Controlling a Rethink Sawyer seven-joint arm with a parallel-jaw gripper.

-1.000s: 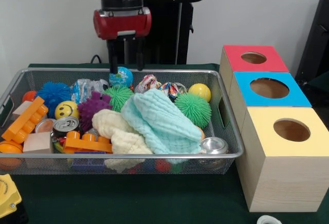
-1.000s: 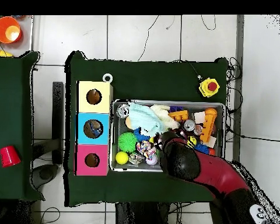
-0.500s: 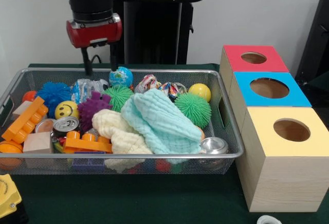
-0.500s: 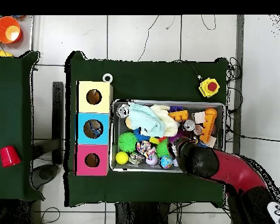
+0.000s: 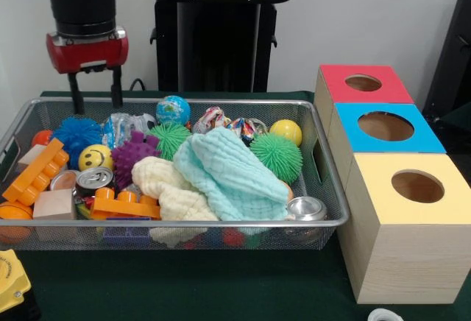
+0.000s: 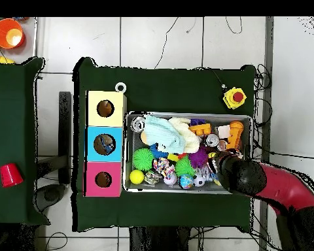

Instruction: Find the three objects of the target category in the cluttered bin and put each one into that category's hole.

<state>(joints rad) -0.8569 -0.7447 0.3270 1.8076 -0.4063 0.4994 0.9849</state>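
Right now you're searching: gripper (image 5: 96,94) hangs spread and empty over the bin (image 5: 221,224), above the blue spiky ball (image 5: 76,132); next, pick a target and descend onto it

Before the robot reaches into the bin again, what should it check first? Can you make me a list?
1. Is the gripper empty? Ok: open, nothing between its fingers.
2. Is the gripper clear of the toys? Ok: it hangs above the bin's far corner, over the blue spiky ball.
3. Are the holes free? Ok for the red box and yellow box; the blue box seems to have something inside in the overhead view.
4. Is anything hidden? Not ok: the mint cloth and cream cloth cover what lies under them.
5. Is the bin sitting straight beside the boxes? Ok.
6. Which category is the target? Cannot tell.
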